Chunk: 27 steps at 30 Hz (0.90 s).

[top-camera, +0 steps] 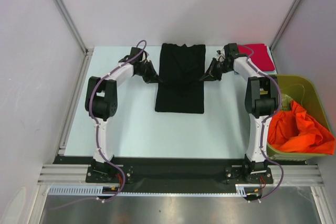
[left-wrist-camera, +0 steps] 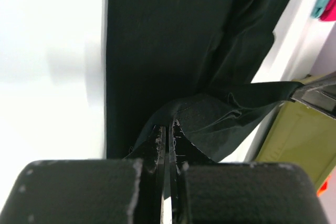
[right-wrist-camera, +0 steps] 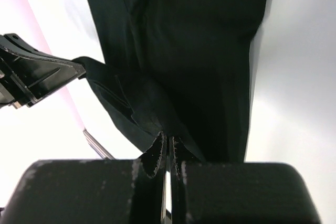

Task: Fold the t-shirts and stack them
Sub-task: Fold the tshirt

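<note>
Pale table (top-camera: 131,129) carries the black t-shirt (top-camera: 180,85); I see left gripper (top-camera: 158,81) and right gripper (top-camera: 202,78) clamped on its opposite edges.

A flat t-shirt (top-camera: 180,80) lies centred near the table's (top-camera: 136,129) far edge, between the left gripper (top-camera: 156,80) and right gripper (top-camera: 205,77). A folded t-shirt (top-camera: 261,56) sits in the far right corner; a bin (top-camera: 307,88) off the right edge holds a crumpled t-shirt (top-camera: 299,129).
</note>
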{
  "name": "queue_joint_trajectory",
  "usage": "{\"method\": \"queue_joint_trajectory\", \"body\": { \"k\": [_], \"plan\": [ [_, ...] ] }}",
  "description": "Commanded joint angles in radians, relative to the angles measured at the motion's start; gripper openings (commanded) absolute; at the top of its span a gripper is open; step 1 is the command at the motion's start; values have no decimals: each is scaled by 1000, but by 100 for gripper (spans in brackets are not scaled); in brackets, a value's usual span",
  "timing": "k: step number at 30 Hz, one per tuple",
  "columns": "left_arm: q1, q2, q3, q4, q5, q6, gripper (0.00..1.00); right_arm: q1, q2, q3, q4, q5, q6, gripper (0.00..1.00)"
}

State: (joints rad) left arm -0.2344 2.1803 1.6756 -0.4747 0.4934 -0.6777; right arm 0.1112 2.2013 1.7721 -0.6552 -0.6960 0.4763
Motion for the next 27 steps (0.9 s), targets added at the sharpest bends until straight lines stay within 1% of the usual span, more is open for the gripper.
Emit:
{"method": "queue_joint_trajectory", "body": {
  "k": [1,7,12,13,14,16,17,18,19,20,21,22,23,24,25,26,27],
  "plan": [
    [20,18,73,47,42,-33,0,-19,44,95,-44,-25,-13,0],
    [27,87,156,28,43,-33,0,-33,115,205,-78,-33,-8,0],
    [33,156,236,2,63,-34,4,-47,172,286,-93,-40,-8,0],
    [33,165,248,-7,63,-31,5,-50,193,300,-99,-42,-10,0],
    [33,170,263,-8,63,-29,9,-51,204,312,-104,-43,-8,0],
    [35,188,279,-21,56,-20,15,-56,230,338,-104,-43,-11,3],
    [37,193,306,-31,45,1,22,-59,239,348,-101,-40,-10,7],
    [40,206,324,-47,10,16,27,-64,254,366,-98,-27,-13,15],
    [43,211,349,-91,-16,36,33,-68,288,421,-104,-13,-11,19],
    [44,219,411,-122,-53,85,42,-76,314,469,-115,-7,-8,22],
    [50,226,450,-155,-118,114,44,-93,336,515,-145,6,-7,27],
    [52,234,491,-224,-160,142,46,-99,354,562,-170,27,-8,29],
    [56,231,557,-260,-195,183,47,-103,377,657,-196,50,-14,32],
    [60,222,575,-286,-219,202,48,-105,373,682,-228,50,-21,39],
    [60,179,575,-301,-248,217,49,-104,359,684,-231,50,-25,41],
    [60,153,537,-298,-250,237,52,-105,310,641,-228,50,-48,43],
    [58,124,503,-273,-237,240,52,-104,275,598,-227,50,-60,43]
  ]
}}
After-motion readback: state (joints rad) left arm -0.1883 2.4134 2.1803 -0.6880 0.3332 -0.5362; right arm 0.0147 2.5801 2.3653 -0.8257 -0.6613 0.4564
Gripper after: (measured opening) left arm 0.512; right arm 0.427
